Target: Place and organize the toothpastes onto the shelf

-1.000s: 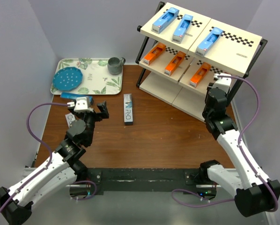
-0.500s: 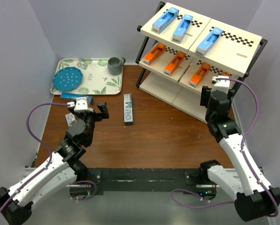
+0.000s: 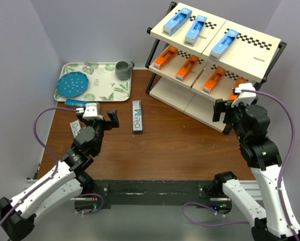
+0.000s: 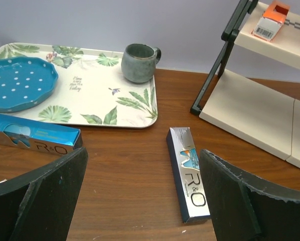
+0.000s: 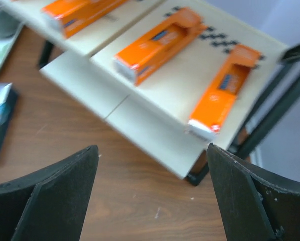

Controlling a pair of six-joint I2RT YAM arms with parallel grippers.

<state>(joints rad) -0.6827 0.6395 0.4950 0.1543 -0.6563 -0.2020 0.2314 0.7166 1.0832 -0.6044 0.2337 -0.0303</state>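
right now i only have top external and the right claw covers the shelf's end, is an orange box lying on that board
Observer: Yes, right wrist shows an orange box flat on the middle board, right claw open, clear of it.
Operator: what's the blue box by the tray
Observer: Left wrist shows it lettered R&O, a toothpaste, lying on the table along the tray's near edge.

The white-shelled, black-jointed left arm [image 3: 54, 183] and right arm [image 3: 273, 196] are trailing looping purple cables [image 3: 36, 128] along the frame's lower sides, wearing matte black fingers [image 4: 243, 201]
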